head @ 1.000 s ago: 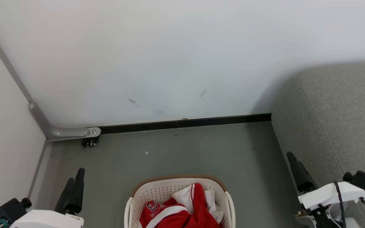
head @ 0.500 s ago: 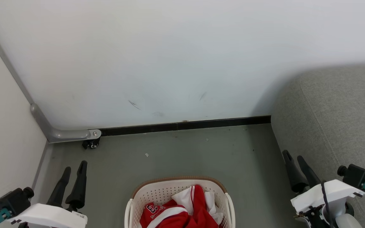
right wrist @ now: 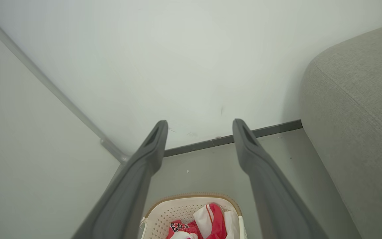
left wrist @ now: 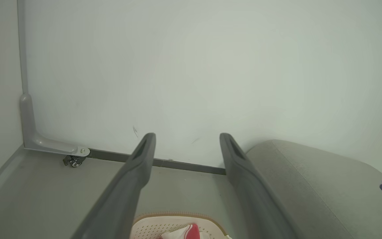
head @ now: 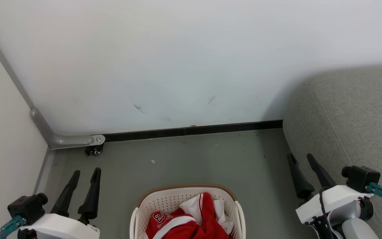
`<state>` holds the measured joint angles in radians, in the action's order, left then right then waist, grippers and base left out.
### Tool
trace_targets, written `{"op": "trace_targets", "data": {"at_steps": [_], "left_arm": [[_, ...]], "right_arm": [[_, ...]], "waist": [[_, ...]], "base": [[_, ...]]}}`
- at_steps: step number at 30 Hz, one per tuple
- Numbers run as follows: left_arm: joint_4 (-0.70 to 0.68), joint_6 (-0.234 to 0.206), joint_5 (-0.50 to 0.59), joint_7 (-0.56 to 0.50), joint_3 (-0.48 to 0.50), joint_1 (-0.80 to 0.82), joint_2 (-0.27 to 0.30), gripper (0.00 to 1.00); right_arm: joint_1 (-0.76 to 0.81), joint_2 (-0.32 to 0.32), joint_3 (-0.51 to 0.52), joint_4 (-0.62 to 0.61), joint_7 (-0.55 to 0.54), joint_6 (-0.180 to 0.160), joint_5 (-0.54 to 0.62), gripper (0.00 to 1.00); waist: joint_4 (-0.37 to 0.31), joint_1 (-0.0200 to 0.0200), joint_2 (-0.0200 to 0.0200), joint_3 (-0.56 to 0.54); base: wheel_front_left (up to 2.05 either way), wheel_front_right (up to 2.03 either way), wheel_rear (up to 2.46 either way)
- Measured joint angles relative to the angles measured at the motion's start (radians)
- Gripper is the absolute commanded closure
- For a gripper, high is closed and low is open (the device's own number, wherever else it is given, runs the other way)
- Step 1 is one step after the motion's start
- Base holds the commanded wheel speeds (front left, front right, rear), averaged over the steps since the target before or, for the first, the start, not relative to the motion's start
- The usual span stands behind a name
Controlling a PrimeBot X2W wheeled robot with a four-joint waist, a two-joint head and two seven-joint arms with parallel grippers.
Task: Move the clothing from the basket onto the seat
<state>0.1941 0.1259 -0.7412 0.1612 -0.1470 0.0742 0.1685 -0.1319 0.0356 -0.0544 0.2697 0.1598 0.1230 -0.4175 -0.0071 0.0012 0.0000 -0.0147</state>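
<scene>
Three views on one corner

From the head we look forward and down on the floor [head: 191,156], basket [head: 164,200] at 6 o'clock, seat [head: 353,109] at 3; our two wrist cameras sit lower and face the wall [left wrist: 191,66] more squarely, and all three share the basket, seat and black skirting [head: 194,129].

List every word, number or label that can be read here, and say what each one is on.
"23", upside down in the head view, black and white, on the red clothing in the basket.
Letters beside that number: too blurred to read.
Small sticker on the left arm: too small to read.
</scene>
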Motion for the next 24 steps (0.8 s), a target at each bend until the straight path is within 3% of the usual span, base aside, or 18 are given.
{"op": "trace_targets", "data": {"at_steps": [24], "left_arm": [[-0.046, 0.001, 0.283, 0.083, -0.039, 0.046, 0.037, 0.0]], "right_arm": [[-0.043, 0.006, -0.058, -0.048, 0.081, 0.0, 0.312, 0.0]], "waist": [[-0.001, -0.0006, 0.0, 0.017]], "base": [[0.0, 0.0, 0.0]]}}
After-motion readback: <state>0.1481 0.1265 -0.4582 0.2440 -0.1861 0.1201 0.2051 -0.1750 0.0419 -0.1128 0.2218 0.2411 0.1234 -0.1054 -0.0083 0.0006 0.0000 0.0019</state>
